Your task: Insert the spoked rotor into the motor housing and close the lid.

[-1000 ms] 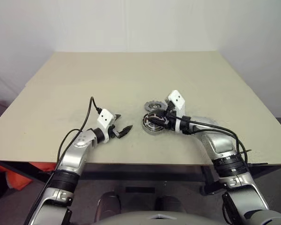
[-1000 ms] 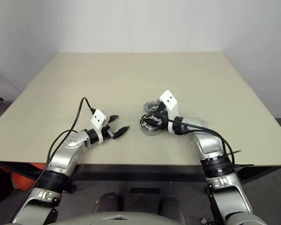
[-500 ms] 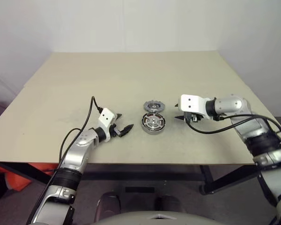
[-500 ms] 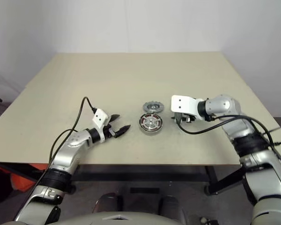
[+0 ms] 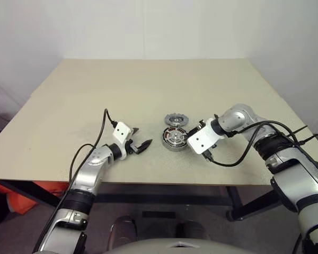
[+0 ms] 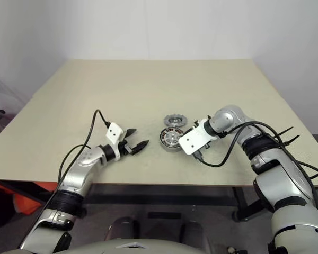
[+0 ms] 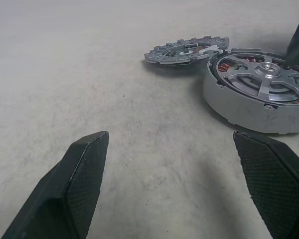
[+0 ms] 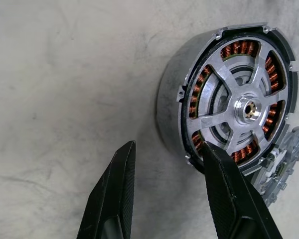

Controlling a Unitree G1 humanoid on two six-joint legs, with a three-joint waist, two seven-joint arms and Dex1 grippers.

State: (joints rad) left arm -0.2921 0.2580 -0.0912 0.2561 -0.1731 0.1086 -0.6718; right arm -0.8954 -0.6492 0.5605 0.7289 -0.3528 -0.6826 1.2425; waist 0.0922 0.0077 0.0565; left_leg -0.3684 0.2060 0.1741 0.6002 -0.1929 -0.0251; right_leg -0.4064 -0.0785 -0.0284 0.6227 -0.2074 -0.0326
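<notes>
lid [image 8: 284, 164] partly behind motor housing [image 8: 189, 99]

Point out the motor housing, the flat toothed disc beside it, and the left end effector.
motor housing [image 8: 229, 107]: right wrist view, spoked face.
toothed disc [image 7: 185, 49]: left wrist view, top face.
left end effector [image 5: 141, 140]: left eye view, between fingertips.

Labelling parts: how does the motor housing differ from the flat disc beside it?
The motor housing is a thick drum; the flat disc is thin. The housing's face shows spokes over copper windings; the disc's rim is notched. Both are round, grey metal and lie on the table.
</notes>
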